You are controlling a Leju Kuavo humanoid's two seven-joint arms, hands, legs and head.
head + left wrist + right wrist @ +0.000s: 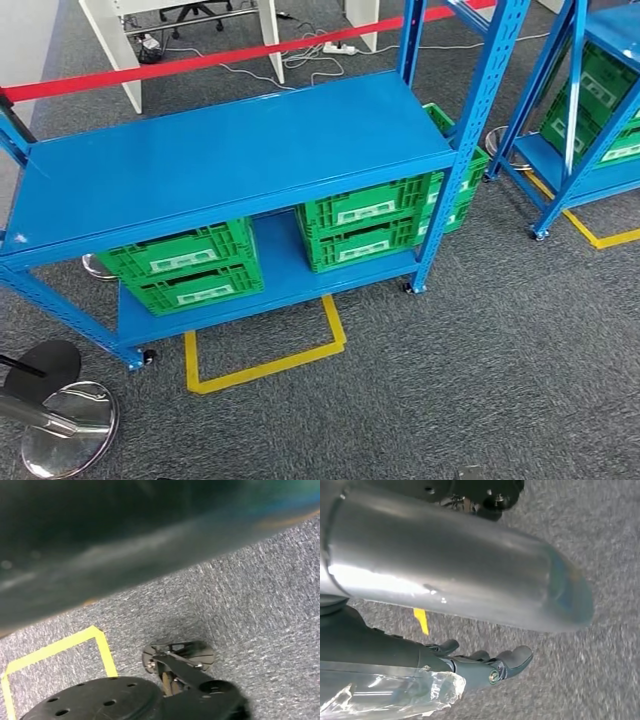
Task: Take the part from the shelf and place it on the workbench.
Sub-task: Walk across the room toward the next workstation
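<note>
I am looking down on a blue shelf (226, 150) standing on grey carpet (490, 350), its top board bare and green crates (185, 268) sitting on its lower board. My right hand (471, 667) is hanging above the carpet, its fingers (514, 659) lying loosely extended, and a clear plastic bag (388, 692) is lying against it; whether I am gripping the bag I cannot tell. Yellow tape (260, 365) is marking the floor before the shelf. A chrome stand base (68, 428) is resting nearby.
</note>
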